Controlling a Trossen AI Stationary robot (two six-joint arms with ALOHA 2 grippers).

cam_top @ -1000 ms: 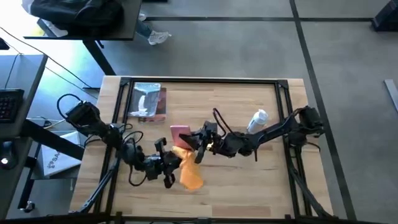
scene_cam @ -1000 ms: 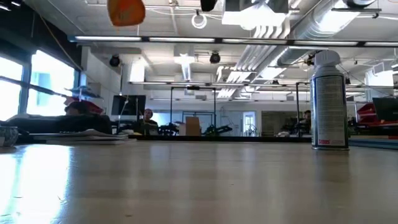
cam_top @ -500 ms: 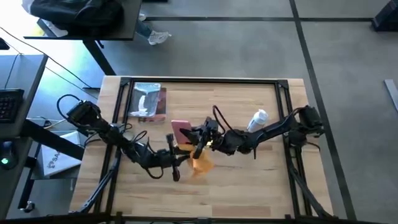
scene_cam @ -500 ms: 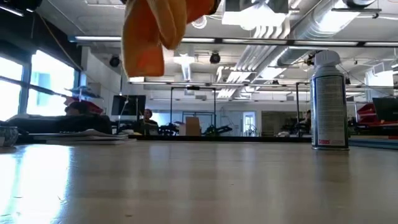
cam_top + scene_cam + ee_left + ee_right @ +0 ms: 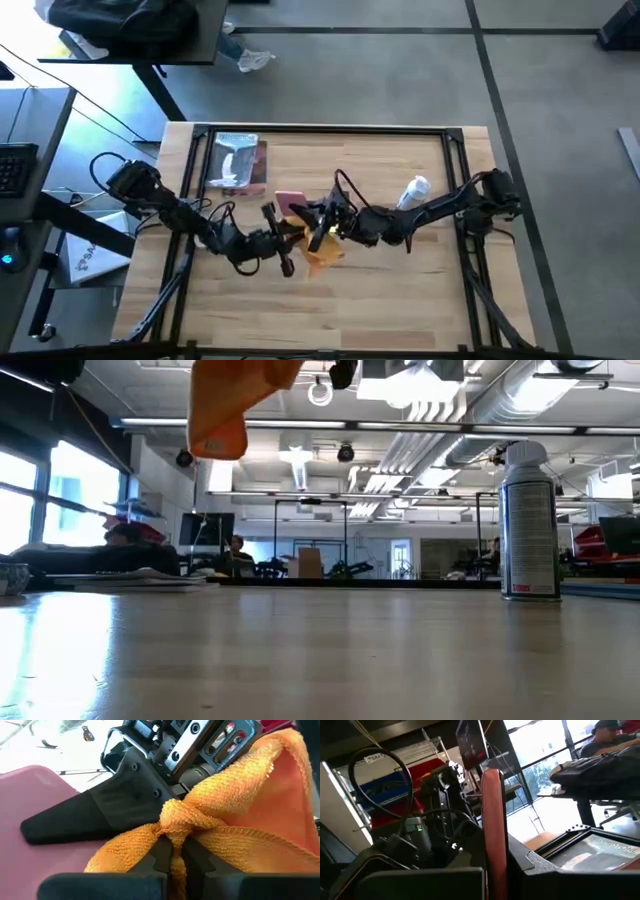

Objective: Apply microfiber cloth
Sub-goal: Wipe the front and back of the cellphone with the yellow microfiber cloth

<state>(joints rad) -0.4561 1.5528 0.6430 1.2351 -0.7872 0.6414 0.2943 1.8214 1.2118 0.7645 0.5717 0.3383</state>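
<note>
I see the microfiber cloth (image 5: 322, 252) bunched just below the middle of the high view, orange-yellow and crumpled, held up off the table (image 5: 400, 290); in the low view its lower fold (image 5: 225, 405) hangs from the upper left of the frame, well clear of the wooden surface. My left gripper (image 5: 283, 240) sits immediately left of the cloth in the overhead picture, and its wrist camera shows the two dark fingers (image 5: 161, 851) pressed together on a twisted knot of the fabric (image 5: 182, 822), so it is pinching the cloth. Directly against the cloth is a flat pink-red phone-shaped slab (image 5: 290, 206), filling the left side of the left wrist view (image 5: 35, 795). My right gripper (image 5: 322, 222) comes in from the right of the overhead frame and meets the slab just above the cloth; its own wrist view shows the slab edge-on (image 5: 494, 820) standing upright between the dark fingers, which clamp it. Farther out, a white spray can (image 5: 415, 192) stands right of centre in the overhead view and upright at the right of the low view (image 5: 530, 525). A silvery packet with a brown edge (image 5: 238, 163) lies near the upper left corner of the table.
</note>
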